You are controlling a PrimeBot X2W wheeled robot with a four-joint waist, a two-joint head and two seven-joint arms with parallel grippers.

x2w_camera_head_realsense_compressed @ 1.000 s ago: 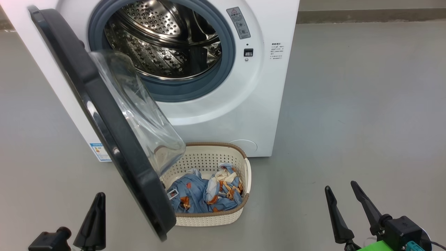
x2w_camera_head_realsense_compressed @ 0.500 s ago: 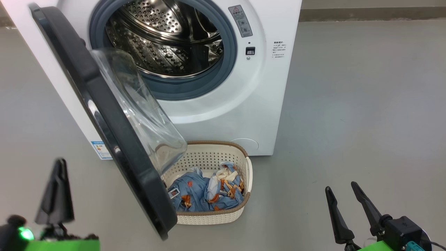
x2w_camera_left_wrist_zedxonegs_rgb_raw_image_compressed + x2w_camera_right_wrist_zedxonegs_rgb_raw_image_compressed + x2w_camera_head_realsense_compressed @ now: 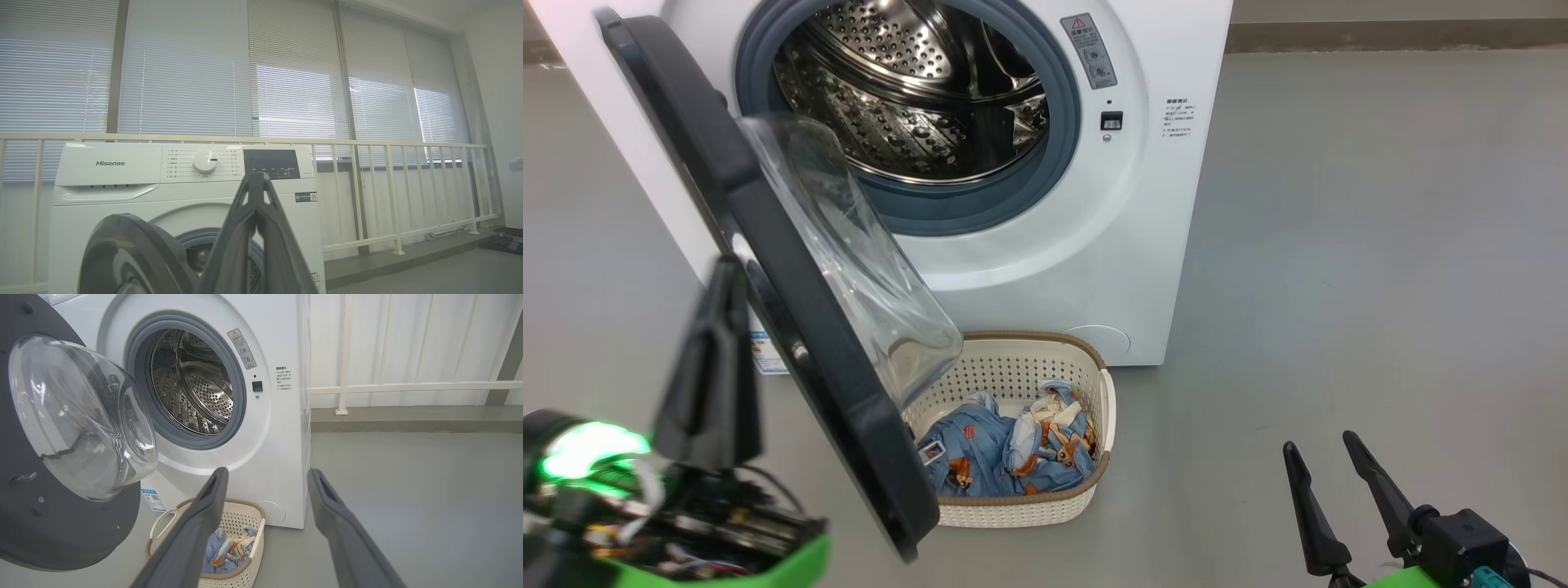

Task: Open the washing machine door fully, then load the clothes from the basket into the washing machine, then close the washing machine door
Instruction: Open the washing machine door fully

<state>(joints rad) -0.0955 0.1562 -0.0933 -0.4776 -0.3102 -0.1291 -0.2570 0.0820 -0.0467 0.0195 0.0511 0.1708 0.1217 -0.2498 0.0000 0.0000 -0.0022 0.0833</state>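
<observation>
Opening step; my left end effector (image 3: pixel 721 282), fingers together, sits lower left beside the washing machine door (image 3: pixel 776 286); next, push it wider.

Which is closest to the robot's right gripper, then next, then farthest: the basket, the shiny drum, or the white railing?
1. basket, on the floor, left of the right gripper.
2. drum, inside the washing machine, behind the basket.
3. white railing, far back by the wall.
</observation>
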